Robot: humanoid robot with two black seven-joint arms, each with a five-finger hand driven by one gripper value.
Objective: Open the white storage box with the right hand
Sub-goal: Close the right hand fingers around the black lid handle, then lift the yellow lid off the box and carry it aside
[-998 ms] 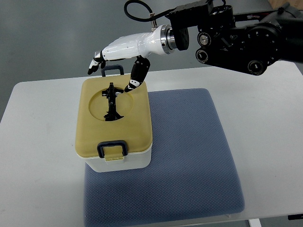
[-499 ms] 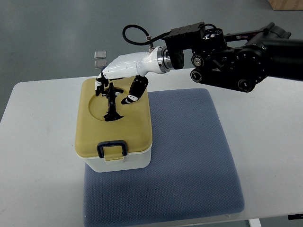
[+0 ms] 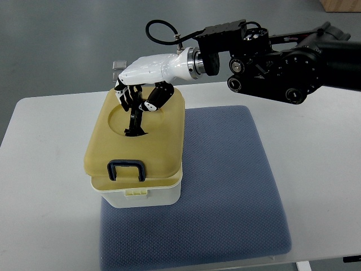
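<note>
The white storage box (image 3: 144, 195) stands on the left part of a blue mat (image 3: 225, 186). Its yellow lid (image 3: 158, 147) has a black handle (image 3: 135, 119) set in a round recess. My right hand (image 3: 138, 99) comes in from the right and its fingers are curled around the top of that handle. The lid is lifted and tilted, turned slightly, still over the white base, with its front latch (image 3: 126, 169) hanging free above the base rim. The hand hides the far end of the lid.
The box and mat lie on a white table (image 3: 316, 141). The black right arm (image 3: 282, 53) spans the far right of the table. Grey floor lies beyond the far edge. A small grey object (image 3: 117, 65) sits on the floor behind the box.
My right hand came down from behind the box onto the lid handle and closed on it. The lid has since risen, tilted and turned slightly, and its front latch has come off the base.
</note>
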